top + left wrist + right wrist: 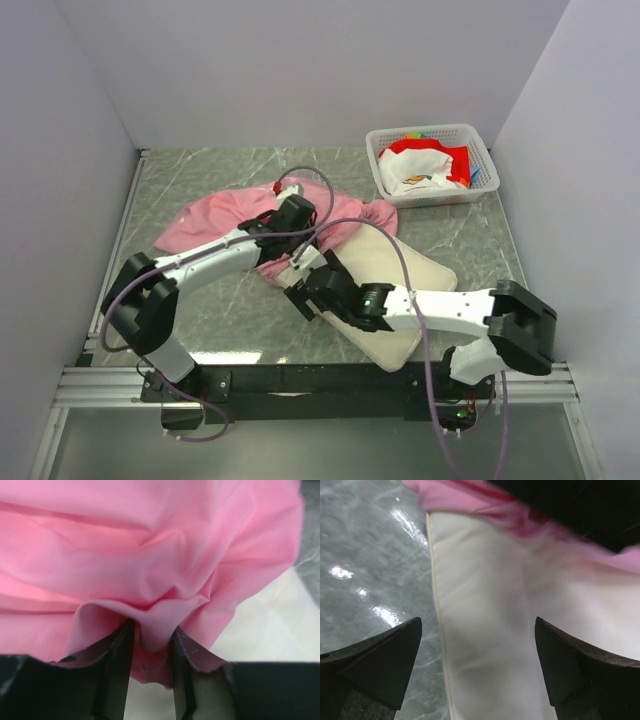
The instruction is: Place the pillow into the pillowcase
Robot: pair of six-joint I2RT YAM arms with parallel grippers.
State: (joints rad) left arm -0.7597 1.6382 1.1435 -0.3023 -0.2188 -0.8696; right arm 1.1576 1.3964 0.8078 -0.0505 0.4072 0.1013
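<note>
Overhead, a grey-green marbled table [220, 310] sits between pale walls. The pink pillowcase [215, 215] lies crumpled at mid-table, spreading left and toward the back. The cream pillow [400, 275] lies diagonally at the right front. Its far end is tucked under the pink cloth and its near corner comes close to the table's front edge. The left end effector [292, 222] is down on the pink fabric. The right end effector [305, 283] hovers spread wide at the pillow's left edge. A white basket [425, 131] holding red and white cloth stands in the far right corner, well apart from the pillow. Bare table shows at the left front, along the back and between the basket and the pillow.

Seen from the left wrist, wrinkled pillowcase [150, 555] fills most of the view. The left end effector [150, 650] is partly open around a raised fold of it, which touches both dark fingers [117, 670]. Cream pillow [270, 625] shows at lower right, and a sliver of table [312, 565] at the right edge.

From the right wrist, the right end effector [477, 665] is released, with its two black fingers [385, 660] far apart and holding nothing. The pillow [485, 630] lies beneath and between them. Its seamed long edge runs just beside the left finger, with bare table [370, 555] beyond. The pillowcase [450, 497] overlaps the pillow's far end.
</note>
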